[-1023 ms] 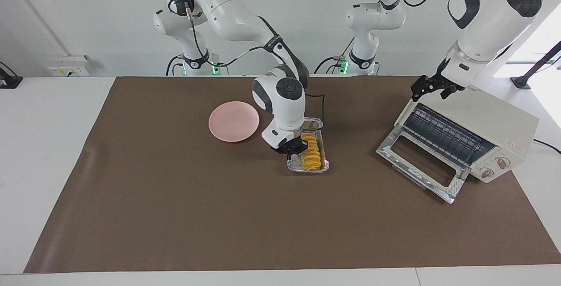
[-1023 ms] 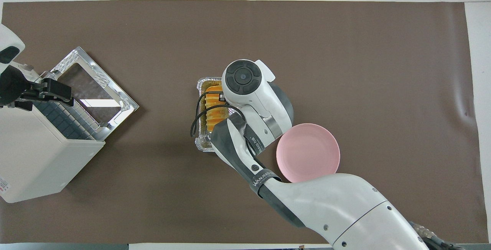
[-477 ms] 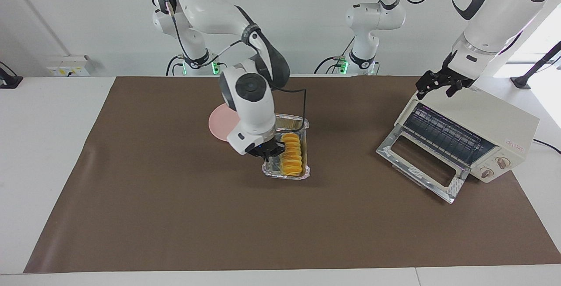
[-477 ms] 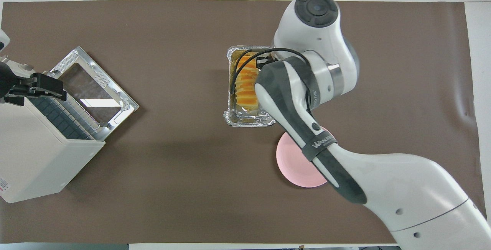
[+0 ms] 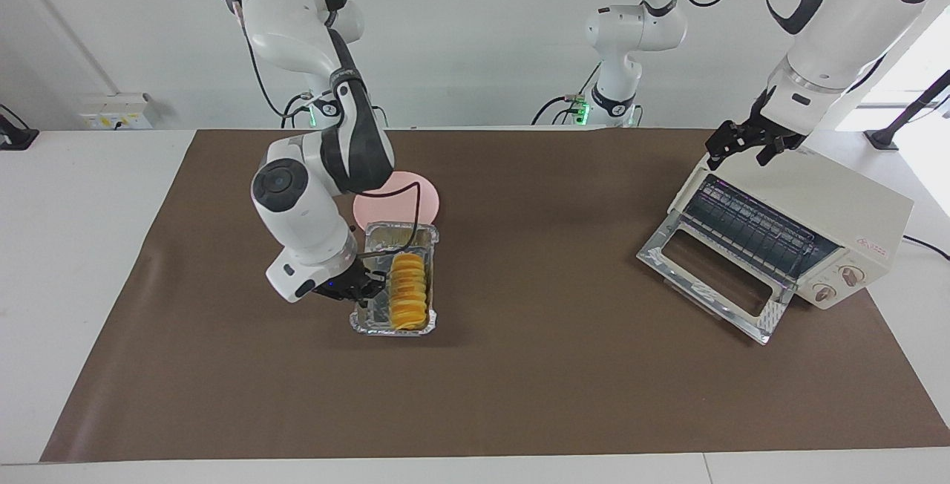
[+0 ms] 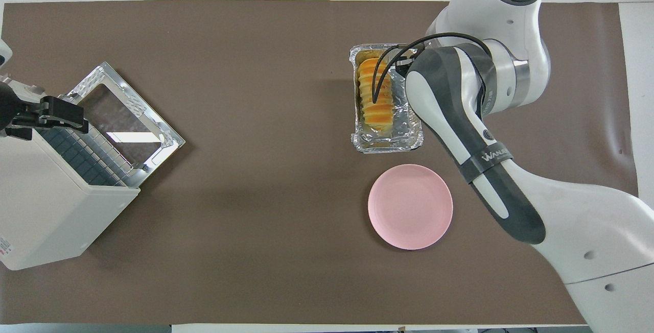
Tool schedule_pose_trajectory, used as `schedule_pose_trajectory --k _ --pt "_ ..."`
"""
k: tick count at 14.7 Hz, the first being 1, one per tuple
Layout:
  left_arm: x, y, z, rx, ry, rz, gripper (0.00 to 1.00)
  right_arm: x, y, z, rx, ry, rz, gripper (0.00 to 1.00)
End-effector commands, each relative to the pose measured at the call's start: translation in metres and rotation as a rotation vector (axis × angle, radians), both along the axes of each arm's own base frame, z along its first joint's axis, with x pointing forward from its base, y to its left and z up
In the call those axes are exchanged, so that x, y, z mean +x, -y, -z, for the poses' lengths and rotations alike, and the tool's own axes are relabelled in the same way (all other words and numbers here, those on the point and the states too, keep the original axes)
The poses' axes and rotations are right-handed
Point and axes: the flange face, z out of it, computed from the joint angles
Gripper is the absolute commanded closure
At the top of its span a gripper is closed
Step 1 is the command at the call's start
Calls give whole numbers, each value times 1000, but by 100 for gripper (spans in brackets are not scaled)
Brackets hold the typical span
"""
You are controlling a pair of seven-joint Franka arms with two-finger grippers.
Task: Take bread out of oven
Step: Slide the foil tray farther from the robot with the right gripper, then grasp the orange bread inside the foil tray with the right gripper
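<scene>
The right gripper (image 5: 361,291) pinches the rim of the crinkled silver foil tray (image 5: 371,324) holding the ridged golden bread (image 5: 408,291), at centre-left of the facing view. At upper right, the left gripper (image 5: 749,144), fingers spread, is over the cream-white toaster oven (image 5: 846,209), its glass door down.

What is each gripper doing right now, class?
Right gripper: shut on the foil tray rim.
Left gripper: over the oven, fingers open.

The right arm reached from the upper left of the facing view down to left of centre, its wrist bent low and tilted. The right gripper (image 5: 361,289) sat there with its fingers closed on the rim of what it held. The left arm came in at the upper right; the left gripper (image 5: 749,144) hung there, its dark fingers spread apart.
</scene>
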Motion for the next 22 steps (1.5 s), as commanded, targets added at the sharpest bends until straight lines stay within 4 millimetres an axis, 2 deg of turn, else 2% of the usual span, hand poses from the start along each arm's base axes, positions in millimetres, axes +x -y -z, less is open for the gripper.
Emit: schedule_pose_trajectory --k 1,5,8,9,10,11,17,21,22 --pt "-3 0 1 -11 10 8 0 1 28 27 12 19 -17 100" --pt "-3 0 -1 -11 10 8 0 -1 55 57 4 66 -21 100" --pt "-3 2 -1 -11 10 11 0 -1 51 56 3 63 -29 100" --pt "-3 -1 -1 -11 11 7 0 -1 51 55 -1 62 -32 94" --pt "-3 0 -1 -11 11 8 0 -2 51 55 -3 54 -35 10" --pt "-3 -1 -1 -11 11 7 0 -3 51 50 -5 41 -41 0" --pt "-2 -2 -2 -11 17 5 0 -7 36 5 -15 -36 -68 0" --pt "-2 -3 -3 -11 20 4 0 -13 -8 5 -61 -31 -25 0" --pt "-2 -3 -2 -11 19 4 0 -15 -13 7 -74 -28 -18 0"
